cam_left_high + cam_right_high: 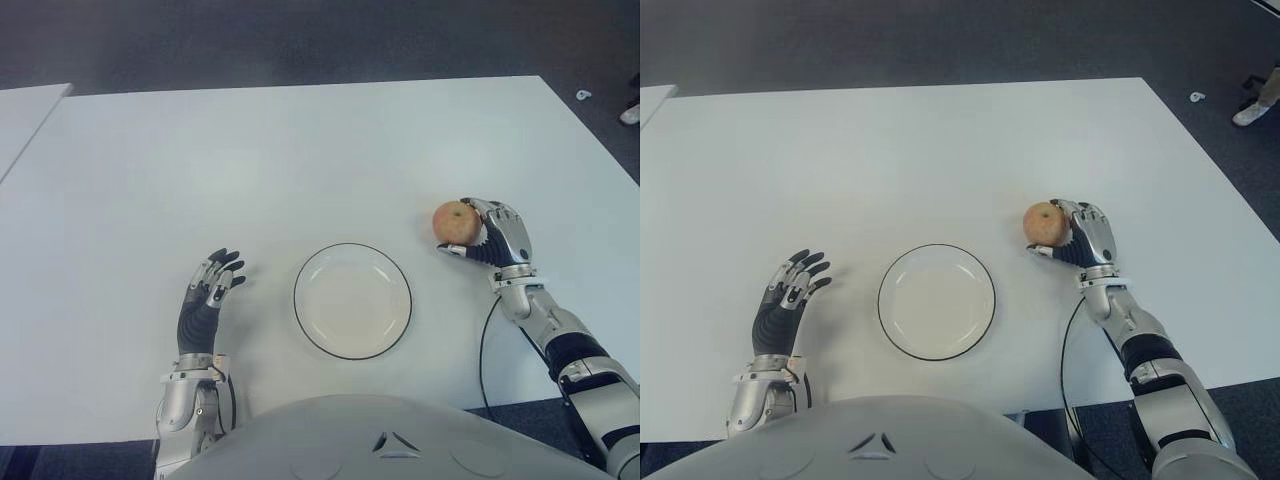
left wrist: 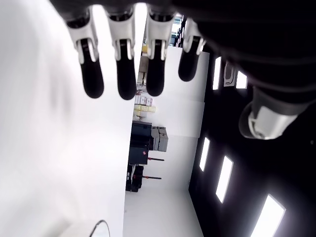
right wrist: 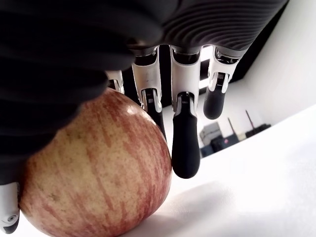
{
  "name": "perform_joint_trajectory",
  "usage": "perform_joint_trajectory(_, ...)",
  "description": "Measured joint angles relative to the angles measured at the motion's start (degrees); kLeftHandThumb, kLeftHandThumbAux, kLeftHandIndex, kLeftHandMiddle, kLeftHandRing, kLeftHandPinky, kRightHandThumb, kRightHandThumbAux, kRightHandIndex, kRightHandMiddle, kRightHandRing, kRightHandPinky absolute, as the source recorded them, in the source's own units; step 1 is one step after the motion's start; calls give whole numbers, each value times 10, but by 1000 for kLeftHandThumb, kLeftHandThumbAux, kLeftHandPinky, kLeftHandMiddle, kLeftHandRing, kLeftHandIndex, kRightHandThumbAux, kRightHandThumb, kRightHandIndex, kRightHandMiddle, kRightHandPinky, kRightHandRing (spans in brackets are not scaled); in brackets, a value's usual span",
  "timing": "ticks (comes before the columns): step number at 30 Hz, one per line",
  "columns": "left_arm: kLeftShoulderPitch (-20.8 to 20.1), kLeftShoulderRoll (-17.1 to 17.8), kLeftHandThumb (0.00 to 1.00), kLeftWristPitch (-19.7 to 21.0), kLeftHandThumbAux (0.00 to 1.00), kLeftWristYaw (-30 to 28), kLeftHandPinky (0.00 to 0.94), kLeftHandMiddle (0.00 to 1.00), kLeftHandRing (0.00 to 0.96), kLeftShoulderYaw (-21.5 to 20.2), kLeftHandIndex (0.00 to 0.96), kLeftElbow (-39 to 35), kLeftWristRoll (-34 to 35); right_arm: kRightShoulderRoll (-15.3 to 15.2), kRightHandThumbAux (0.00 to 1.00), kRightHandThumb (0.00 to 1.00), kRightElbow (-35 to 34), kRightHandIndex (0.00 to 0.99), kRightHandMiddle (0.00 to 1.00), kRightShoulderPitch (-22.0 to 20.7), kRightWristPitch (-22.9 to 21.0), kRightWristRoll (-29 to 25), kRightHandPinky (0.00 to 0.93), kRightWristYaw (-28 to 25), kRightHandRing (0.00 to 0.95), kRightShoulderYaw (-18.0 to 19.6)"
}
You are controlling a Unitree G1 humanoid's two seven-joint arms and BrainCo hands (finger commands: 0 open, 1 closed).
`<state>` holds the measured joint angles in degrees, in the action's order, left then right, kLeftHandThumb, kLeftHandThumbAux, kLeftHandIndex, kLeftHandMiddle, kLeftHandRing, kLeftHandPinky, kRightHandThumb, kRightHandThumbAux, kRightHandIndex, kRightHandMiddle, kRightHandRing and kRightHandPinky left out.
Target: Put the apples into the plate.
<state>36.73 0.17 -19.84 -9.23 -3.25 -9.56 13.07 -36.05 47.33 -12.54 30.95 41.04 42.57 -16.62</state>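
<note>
The left robot hand [image 1: 208, 295] shows at the near left of the white surface [image 1: 300, 150], to the left of the plate; its fingers [image 2: 126, 74] are straight and spread, holding nothing, so it seems idle and out of the way. In the middle, near the robot's body, the plate [image 1: 305, 325] is white with a dark rim and has nothing in it, ready to receive the fruit. To its right and a little farther out is the one apple [image 1: 455, 222] in view, red-yellow, with the right robot hand [image 1: 490, 238] against its right side. In the right wrist view the palm presses the apple [image 3: 94, 173] while the fingers [image 3: 185, 143] reach past it, not yet wrapped around, so I judge the grasp only begun.
</note>
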Motion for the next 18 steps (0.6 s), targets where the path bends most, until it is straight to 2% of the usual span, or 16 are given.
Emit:
perform_joint_trajectory(7,2,-1,241,0,462,0,290,229,257,-1,195,0,5,-2,869,260,-12,802,866,0,-4,-2,824,-14,840,-1)
perform_joint_trajectory(18,3,-3,254,0,468,-1,299,235,263,-1,197,0,6,-7,856,246,-43,790,858,10,-12,-16,810,-51,829,11)
